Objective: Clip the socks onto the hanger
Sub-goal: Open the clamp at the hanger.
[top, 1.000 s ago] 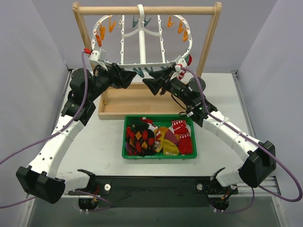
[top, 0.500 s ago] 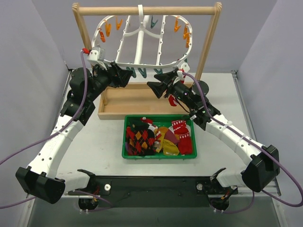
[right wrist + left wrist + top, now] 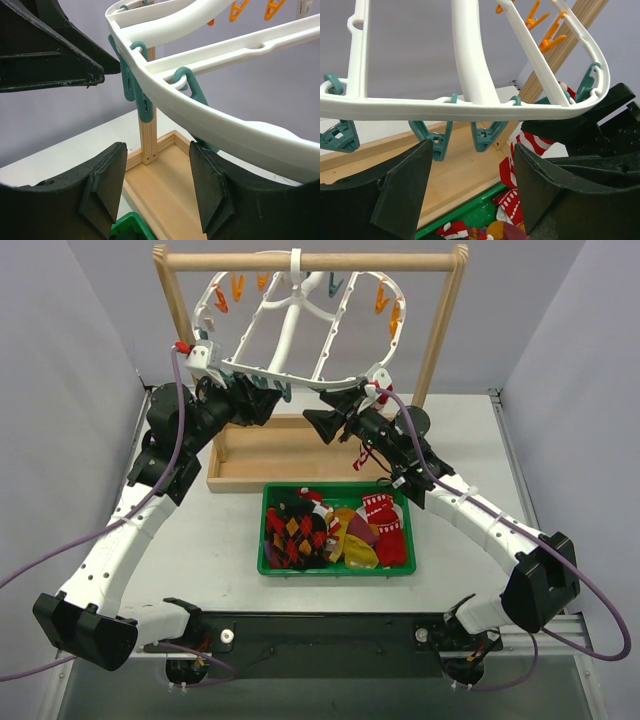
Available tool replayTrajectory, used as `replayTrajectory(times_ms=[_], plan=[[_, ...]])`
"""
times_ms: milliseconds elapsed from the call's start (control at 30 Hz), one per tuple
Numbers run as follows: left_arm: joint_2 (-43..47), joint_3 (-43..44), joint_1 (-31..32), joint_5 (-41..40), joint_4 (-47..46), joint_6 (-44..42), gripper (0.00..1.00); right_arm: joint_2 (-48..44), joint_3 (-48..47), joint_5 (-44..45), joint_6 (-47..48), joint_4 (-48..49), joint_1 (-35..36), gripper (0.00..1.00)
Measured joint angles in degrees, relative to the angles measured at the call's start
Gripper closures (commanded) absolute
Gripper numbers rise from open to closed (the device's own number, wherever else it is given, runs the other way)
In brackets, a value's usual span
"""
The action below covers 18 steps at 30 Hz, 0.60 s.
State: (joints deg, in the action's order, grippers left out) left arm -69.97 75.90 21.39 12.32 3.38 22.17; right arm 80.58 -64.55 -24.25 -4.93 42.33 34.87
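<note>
My left end effector (image 3: 470,155) is spread wide and my right end effector (image 3: 156,160) is partly open; both grasp nothing, each just under the near rim of the hanger (image 3: 285,335), which hangs tilted. One striped sock (image 3: 532,142) dangles below that rim; whether a clip holds it I cannot tell. The other socks (image 3: 335,530) lie heaped in a green bin (image 3: 335,571) in front of and below the hanger. I judge the hanger light, stiff and quick to swing, so I would steady its rim beside a teal clip (image 3: 482,137); the socks look soft and limp, best pinched at the cuff
</note>
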Motion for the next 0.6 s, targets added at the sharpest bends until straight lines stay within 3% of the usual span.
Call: replayTrajectory(times_ms=[200, 433, 600], plan=[[0.3, 0.0, 0.0, 0.6, 0.3, -0.2, 0.28, 0.5, -0.1, 0.3, 0.3, 0.0, 0.4, 0.47], [3.7, 0.0, 0.0, 3.3, 1.1, -0.3, 0.07, 0.5, -0.1, 0.2, 0.6, -0.1, 0.5, 0.52], [6.2, 0.0, 0.0, 10.3, 0.4, 1.4, 0.05, 0.5, -0.1, 0.0, 0.5, -0.1, 0.5, 0.53]])
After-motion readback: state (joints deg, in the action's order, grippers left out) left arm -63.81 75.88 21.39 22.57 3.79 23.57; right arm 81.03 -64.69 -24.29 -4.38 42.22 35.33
